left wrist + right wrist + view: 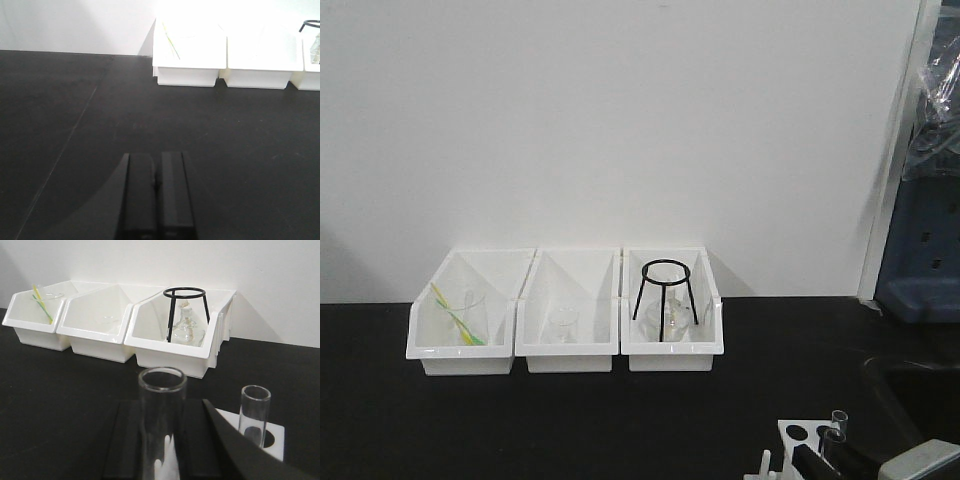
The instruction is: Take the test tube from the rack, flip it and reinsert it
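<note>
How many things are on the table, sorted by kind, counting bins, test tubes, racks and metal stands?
Storage bins: 3
Test tubes: 2, one in the right gripper, one standing in the rack
Test-tube rack: 1
Black wire tripod stand: 1
Total: 7, glassware and items inside the bins not counted.

surface: black matte tabletop [520, 420], ends against a white wall
back row: three white open-fronted bins [565, 312], side by side, touching, on the tabletop at the wall
left bin: yellow-green sticks and a clear glass piece inside
middle bin: small clear glass vessel inside
right bin: black wire tripod [665, 298] over a glass flask
near right edge: small white rack [265, 437] on the tabletop, well apart from the bins
</note>
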You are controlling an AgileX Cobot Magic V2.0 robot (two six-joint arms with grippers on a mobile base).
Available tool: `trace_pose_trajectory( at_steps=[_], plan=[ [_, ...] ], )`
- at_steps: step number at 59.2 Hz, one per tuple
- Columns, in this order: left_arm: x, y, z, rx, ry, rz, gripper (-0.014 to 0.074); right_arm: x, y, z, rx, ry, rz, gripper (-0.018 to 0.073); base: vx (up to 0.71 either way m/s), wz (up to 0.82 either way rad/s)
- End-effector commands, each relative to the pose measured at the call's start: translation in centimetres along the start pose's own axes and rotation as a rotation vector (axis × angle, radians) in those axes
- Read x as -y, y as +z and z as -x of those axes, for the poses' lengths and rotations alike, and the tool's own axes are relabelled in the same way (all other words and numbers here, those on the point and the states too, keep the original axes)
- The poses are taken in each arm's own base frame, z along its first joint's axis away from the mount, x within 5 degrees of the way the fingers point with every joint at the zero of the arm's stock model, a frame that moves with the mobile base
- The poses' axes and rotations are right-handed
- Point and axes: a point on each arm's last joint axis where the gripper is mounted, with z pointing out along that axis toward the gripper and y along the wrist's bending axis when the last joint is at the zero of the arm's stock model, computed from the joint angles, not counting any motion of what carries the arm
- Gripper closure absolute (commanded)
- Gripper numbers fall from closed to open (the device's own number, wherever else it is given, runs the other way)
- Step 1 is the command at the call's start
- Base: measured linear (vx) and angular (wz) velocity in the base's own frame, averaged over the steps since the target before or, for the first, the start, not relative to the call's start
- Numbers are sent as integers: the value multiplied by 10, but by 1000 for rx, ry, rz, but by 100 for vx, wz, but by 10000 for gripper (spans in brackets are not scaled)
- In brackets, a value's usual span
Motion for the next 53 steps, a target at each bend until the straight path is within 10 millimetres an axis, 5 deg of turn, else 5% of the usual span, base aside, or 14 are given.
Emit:
trace_pose_trajectory(
  at_steps=[1, 19, 28, 42, 53],
  plan=[
    [2, -1, 7, 92, -4, -19, 603, 0, 2, 16, 117, -22, 12, 440, 0, 0],
    [2, -1, 7, 92, -4, -19, 603, -1, 1, 21, 175, -49, 17, 156, 0, 0],
    [2, -1, 7, 92, -4, -19, 603, -3, -5, 36, 248, -67, 24, 110, 0, 0],
    [2, -1, 7, 92, -4, -19, 603, -5, -28, 93, 379, -117, -24, 111, 0, 0],
    [2, -1, 7, 92, -4, -19, 603, -4, -54, 152, 289, -82, -114, 158, 0, 0]
  ],
)
